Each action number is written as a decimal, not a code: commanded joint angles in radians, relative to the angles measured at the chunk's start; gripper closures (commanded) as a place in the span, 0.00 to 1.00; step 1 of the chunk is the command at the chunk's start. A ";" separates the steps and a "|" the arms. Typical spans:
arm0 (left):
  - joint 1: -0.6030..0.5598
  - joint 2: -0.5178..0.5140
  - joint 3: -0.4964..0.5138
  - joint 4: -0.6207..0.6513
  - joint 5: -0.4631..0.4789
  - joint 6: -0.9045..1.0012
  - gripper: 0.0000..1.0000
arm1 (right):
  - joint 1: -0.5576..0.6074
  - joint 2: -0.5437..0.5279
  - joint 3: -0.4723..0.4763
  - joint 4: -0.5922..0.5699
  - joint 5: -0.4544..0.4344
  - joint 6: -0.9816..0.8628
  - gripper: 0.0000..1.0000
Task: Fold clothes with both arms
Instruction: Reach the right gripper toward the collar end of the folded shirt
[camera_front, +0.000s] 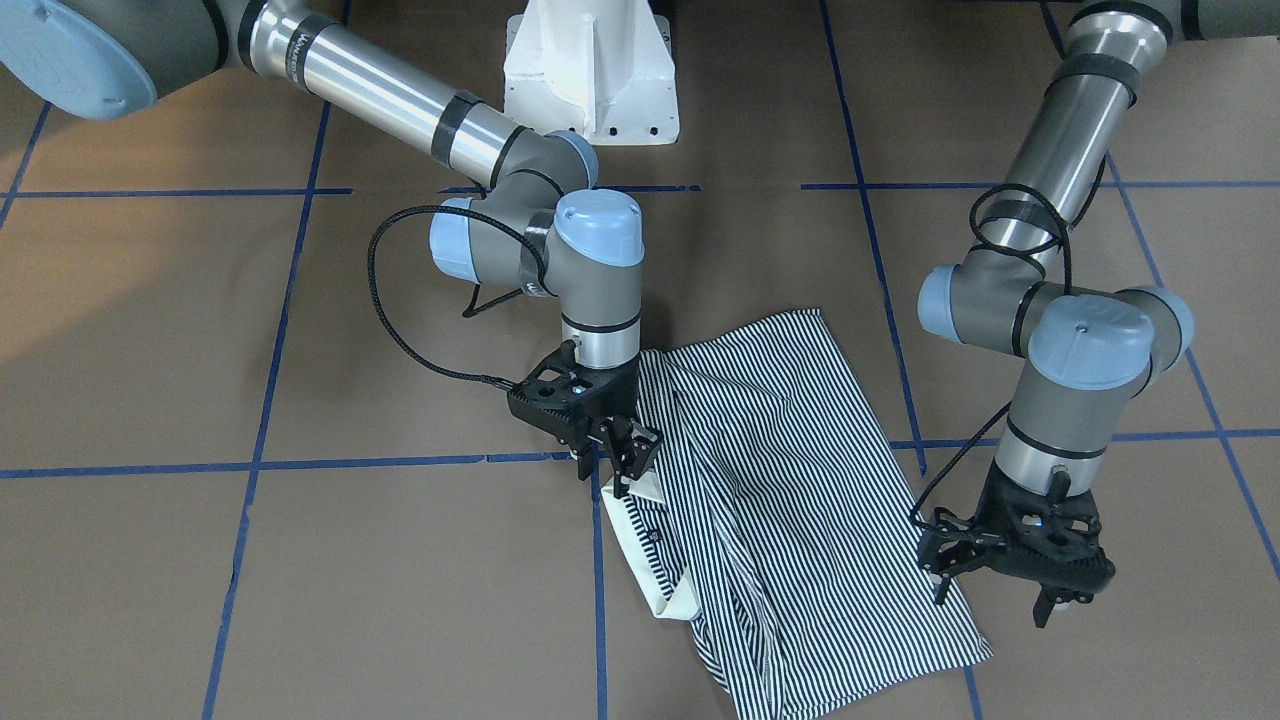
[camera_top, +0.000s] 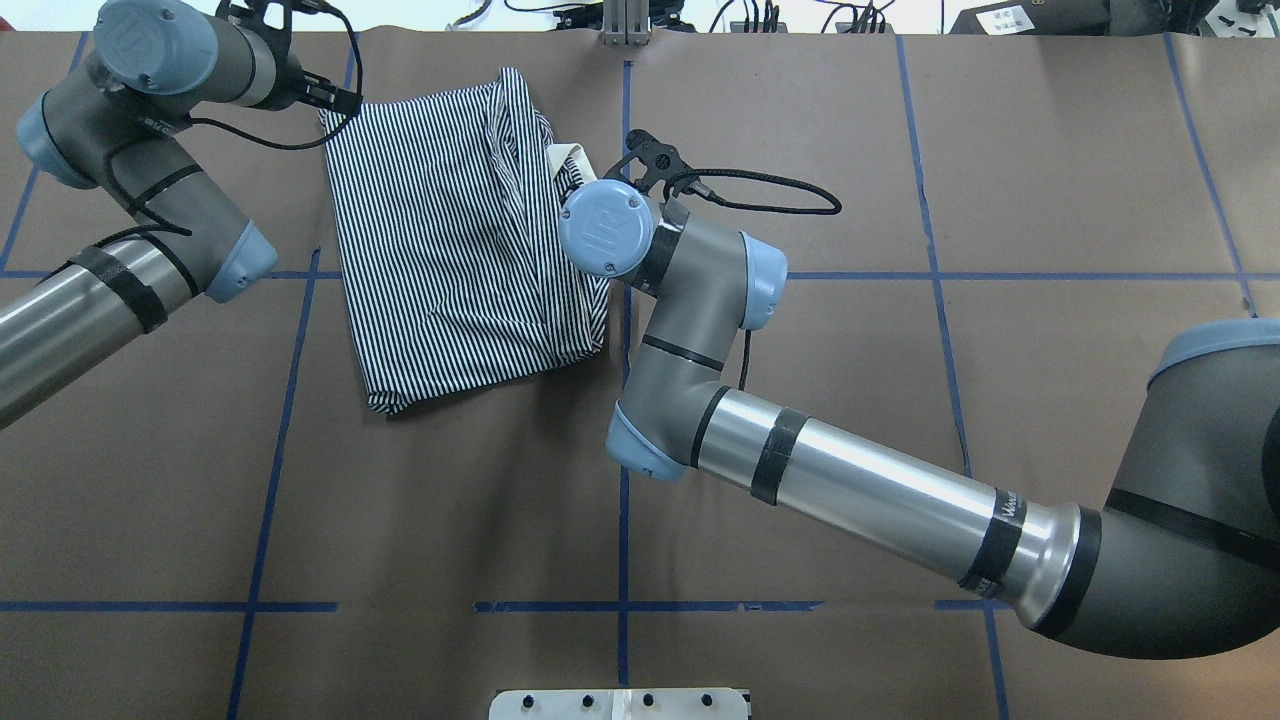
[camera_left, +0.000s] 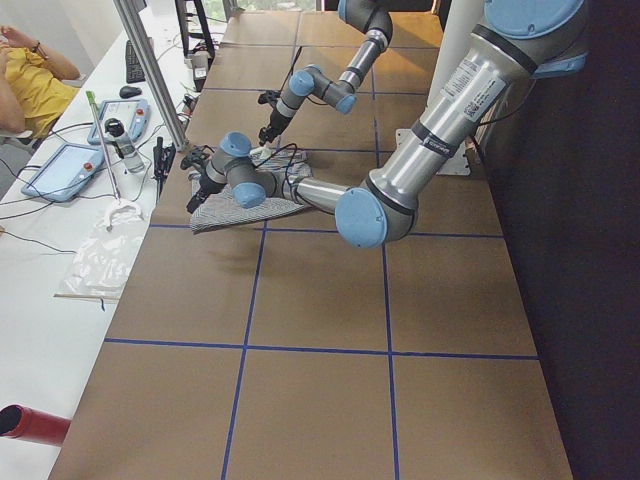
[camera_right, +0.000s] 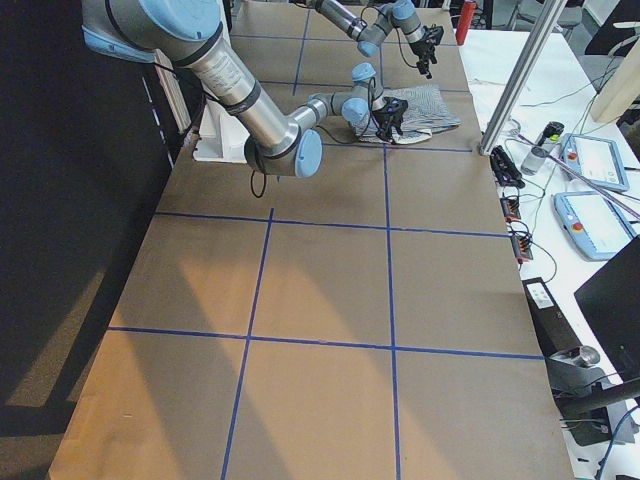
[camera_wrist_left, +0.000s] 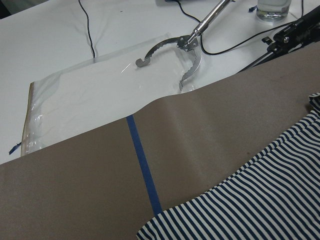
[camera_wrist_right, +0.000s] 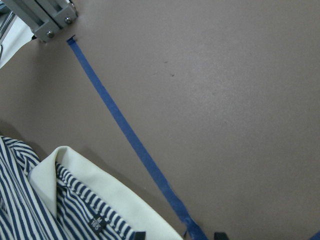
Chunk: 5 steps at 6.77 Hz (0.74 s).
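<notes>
I see the striped shirt (camera_front: 790, 480) lying by the table (camera_front: 300, 600) edge opposite the robot. Its long axis runs toward the robot's edge, where broad table lies, and its collar (camera_front: 640, 545) is at the right side. The left hand (camera_front: 992, 603) is spread open over a far corner of the shirt. The right hand (camera_front: 622, 462) is at the collar, but I cannot tell its grip.

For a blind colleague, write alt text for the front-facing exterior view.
A navy-and-white striped polo shirt lies partly folded on a blue-taped brown table. The right pincer sits at its cream collar; the open left pincer at the opposite edge.

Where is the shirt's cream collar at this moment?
In the front-facing view, the cream collar lies at the striped shirt's view-left edge, just below the right hand and beside a blue tape line.
</notes>
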<state>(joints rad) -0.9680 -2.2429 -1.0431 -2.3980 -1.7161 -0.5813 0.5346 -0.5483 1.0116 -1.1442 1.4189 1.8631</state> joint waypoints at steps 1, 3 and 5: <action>-0.001 0.000 0.000 0.000 0.000 0.000 0.00 | -0.011 0.022 -0.048 0.036 -0.023 0.007 0.45; 0.000 0.002 0.000 -0.001 0.000 0.000 0.00 | -0.011 0.030 -0.079 0.061 -0.032 0.010 0.45; 0.000 0.005 -0.002 -0.001 0.000 0.000 0.00 | -0.011 0.031 -0.088 0.067 -0.034 0.010 0.80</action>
<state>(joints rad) -0.9681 -2.2401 -1.0435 -2.3991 -1.7164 -0.5814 0.5232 -0.5179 0.9290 -1.0815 1.3866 1.8727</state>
